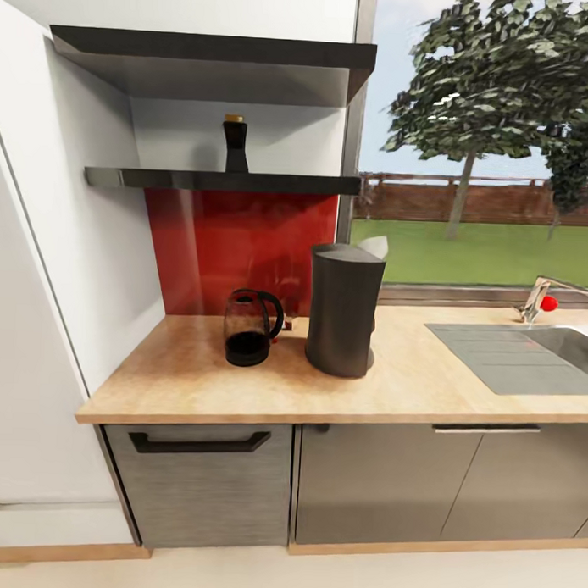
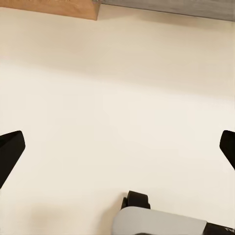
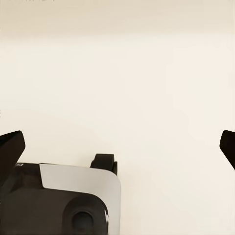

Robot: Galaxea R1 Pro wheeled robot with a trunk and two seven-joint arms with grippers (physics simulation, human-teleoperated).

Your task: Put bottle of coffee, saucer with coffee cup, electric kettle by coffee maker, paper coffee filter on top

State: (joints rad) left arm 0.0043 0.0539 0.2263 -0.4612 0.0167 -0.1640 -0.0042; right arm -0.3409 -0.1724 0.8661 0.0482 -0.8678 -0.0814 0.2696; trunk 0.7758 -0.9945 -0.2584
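A tall dark grey coffee maker (image 1: 344,309) stands on the wooden countertop (image 1: 189,379), with a white paper-like piece (image 1: 374,246) at its top rear edge. To its left sits a glass electric kettle (image 1: 250,327) with a black base and handle. A dark bottle of coffee (image 1: 236,145) with a gold cap stands on the lower black shelf (image 1: 222,180). Something small and reddish (image 1: 286,324) peeks out behind the kettle; I cannot tell what it is. My left gripper (image 2: 117,152) and right gripper (image 3: 117,149) hang open over pale floor, fingertips wide apart.
A sink (image 1: 572,346) with a grey drainer and a tap (image 1: 540,298) lies at the counter's right. A white tall cabinet (image 1: 39,319) bounds the left. An upper shelf (image 1: 217,58) overhangs the bottle. Parts of my base (image 3: 73,200) show below the grippers.
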